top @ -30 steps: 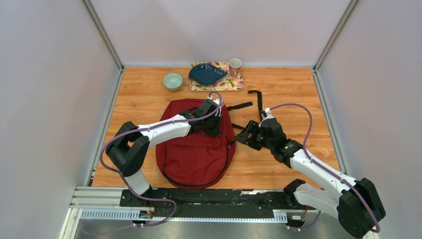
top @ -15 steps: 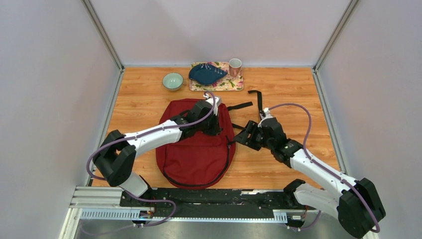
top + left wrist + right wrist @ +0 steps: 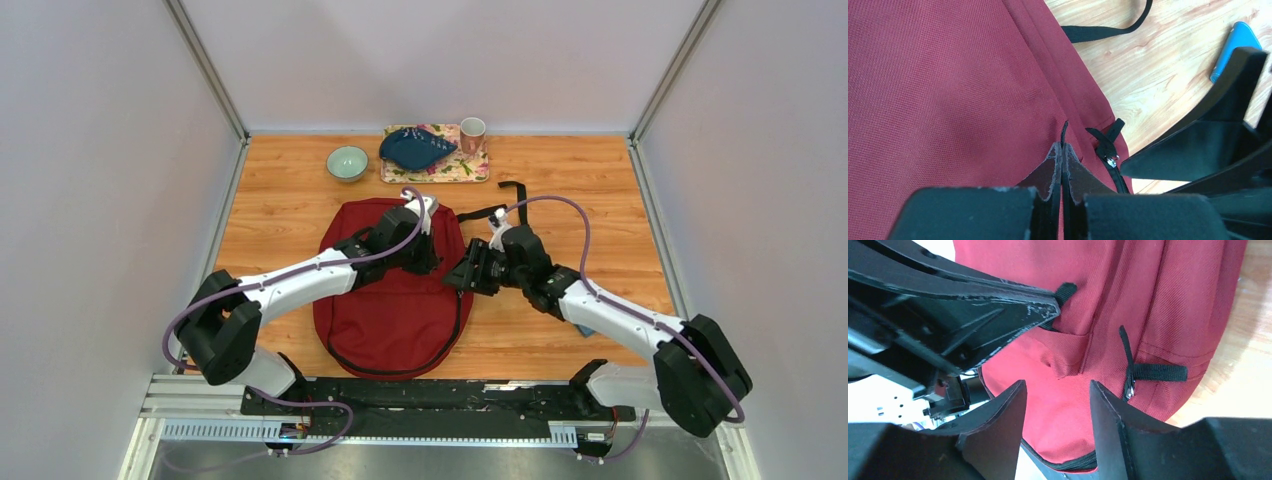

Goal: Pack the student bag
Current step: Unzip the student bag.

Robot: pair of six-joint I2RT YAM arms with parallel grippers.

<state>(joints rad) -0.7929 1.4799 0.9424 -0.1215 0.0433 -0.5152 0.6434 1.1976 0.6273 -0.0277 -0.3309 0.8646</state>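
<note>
Student bag lies flat beneath the tightly closed left gripper, its right edge below the parted right gripper.

We see a laboratory test cell. Plain pale panels on metal posts enclose a wooden table, and a slotted rail edges it.

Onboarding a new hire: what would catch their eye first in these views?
A large dark red fabric backpack lies flat mid-table. Over its far right side, the left end effector is shut, tips at the red fabric beside a black zipper pull; the right end effector stands open facing it. At the far edge: a pale green bowl and a floral tray carrying a dark blue cap and a pink cup.
</note>
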